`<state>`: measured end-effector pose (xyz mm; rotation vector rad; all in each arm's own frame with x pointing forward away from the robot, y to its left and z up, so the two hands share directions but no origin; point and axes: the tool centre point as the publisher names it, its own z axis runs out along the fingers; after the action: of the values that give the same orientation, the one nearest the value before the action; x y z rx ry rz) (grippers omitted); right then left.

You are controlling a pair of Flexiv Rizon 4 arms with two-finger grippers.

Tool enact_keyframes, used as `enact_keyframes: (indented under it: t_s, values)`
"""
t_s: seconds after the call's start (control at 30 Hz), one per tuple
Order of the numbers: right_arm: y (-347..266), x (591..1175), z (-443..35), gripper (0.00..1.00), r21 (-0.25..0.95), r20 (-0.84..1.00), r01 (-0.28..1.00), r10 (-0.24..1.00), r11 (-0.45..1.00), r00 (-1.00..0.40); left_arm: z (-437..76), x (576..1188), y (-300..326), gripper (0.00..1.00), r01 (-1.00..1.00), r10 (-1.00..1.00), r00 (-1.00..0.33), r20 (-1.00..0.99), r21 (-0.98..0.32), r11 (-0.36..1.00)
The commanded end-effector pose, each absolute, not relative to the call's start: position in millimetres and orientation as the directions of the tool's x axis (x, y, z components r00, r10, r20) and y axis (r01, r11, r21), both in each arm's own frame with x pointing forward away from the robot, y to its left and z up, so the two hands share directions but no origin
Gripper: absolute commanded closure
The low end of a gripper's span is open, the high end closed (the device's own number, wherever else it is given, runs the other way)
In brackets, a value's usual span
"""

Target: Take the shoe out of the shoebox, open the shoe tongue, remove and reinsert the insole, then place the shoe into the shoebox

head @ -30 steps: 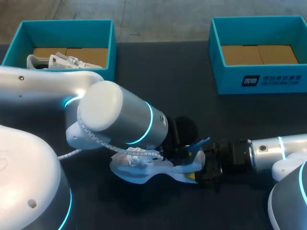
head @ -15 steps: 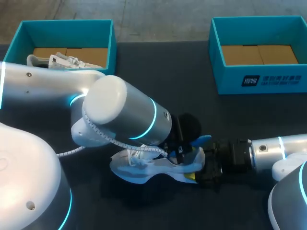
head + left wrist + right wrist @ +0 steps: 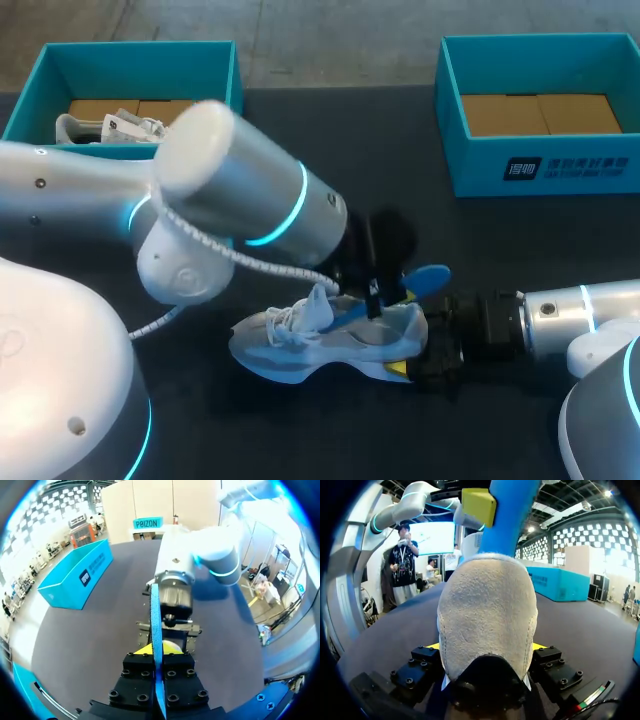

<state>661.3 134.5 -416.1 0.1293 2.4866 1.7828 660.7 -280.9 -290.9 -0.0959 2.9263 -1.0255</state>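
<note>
I've got the right pincer (image 3: 486,647) clamped on the padded heel of the shoe (image 3: 320,345), upright on the desk (image 3: 330,150) near me, left pincer (image 3: 156,652) pinched on the insole (image 3: 425,278) partly out of it: light, floppy, so I'd grip near its heel end.

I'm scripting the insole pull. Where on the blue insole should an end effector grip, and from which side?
Probably the heel end, from above: there the insole sticks up out of the shoe, thin and flat, so it can be pinched on both faces. The right end effector holds the shoe's heel from behind.
</note>
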Motion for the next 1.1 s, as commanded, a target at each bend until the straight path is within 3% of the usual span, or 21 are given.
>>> enact_keyframes:
  t_s: [0.03,0.63,1.1]
  values:
    - [135,660,-417,1.0,0.945,-0.014,0.024,0.115,0.325,-0.993,-268,663,-279,1.0,-0.046,-0.034,-0.999,0.031,-0.609,0.792]
    - [135,660,-417,1.0,0.945,-0.014,0.024,0.115,0.325,-0.993,-190,660,-283,1.0,-0.072,0.154,-0.933,0.325,-0.588,0.806]
    - [135,660,-417,1.0,0.945,-0.014,0.024,0.115,0.325,-0.993,-112,626,-267,1.0,-0.077,0.198,-0.949,0.243,-0.794,0.603]
